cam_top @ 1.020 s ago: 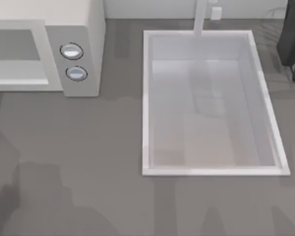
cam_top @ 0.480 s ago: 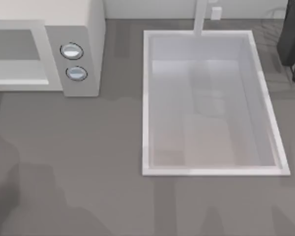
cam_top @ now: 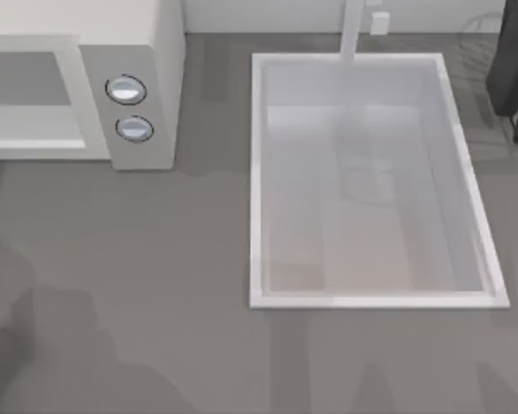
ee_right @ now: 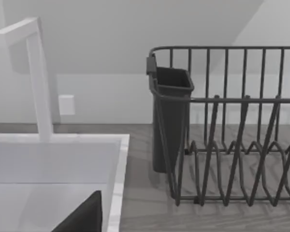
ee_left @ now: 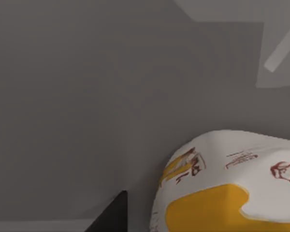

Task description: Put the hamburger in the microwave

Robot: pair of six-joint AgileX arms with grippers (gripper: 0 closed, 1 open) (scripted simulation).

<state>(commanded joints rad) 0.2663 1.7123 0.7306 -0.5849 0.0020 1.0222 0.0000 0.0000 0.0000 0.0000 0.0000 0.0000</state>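
Observation:
The hamburger (ee_left: 232,188) lies close under my left wrist camera on the grey counter: a rounded white wrapper with a yellow patch and red print. A dark corner of my left gripper (ee_left: 110,217) shows just beside it, apart from it. The off-white microwave (cam_top: 147,52) stands at the table's back left, with its wide cavity (cam_top: 26,90) and two silver-blue knobs (cam_top: 126,90). A dark part of my right gripper (ee_right: 84,216) shows at the bottom left of its own wrist view.
A large white sink basin (cam_top: 259,181) fills the middle and right of the table, with a white faucet (ee_right: 38,72) behind it. A dark wire dish rack (ee_right: 232,125) with a black cup holder (ee_right: 170,116) stands at the back right. Bare grey counter (cam_top: 138,285) stretches along the front.
At the top view's left edge a dark sliver and the shadows near it have slid slightly toward the front. Everything else is as before.

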